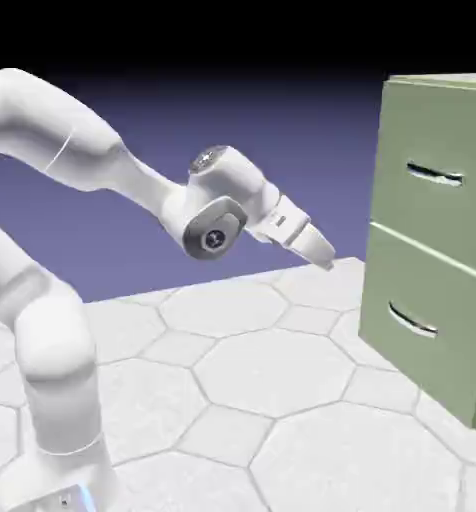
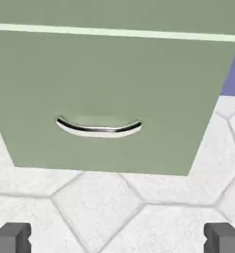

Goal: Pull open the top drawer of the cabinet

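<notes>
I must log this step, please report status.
Tool open, holding nothing. Top drawer shut, handle untouched. Nothing visible blocking between tool and cabinet.

Your white arm (image 1: 57, 130) arches over and bends at the wrist (image 1: 217, 225), which slants down toward the exterior view's right. Your pincer (image 1: 320, 258) tilts downward with its two grey fingertips (image 2: 13, 239) spread wide apart, nothing between them.
</notes>
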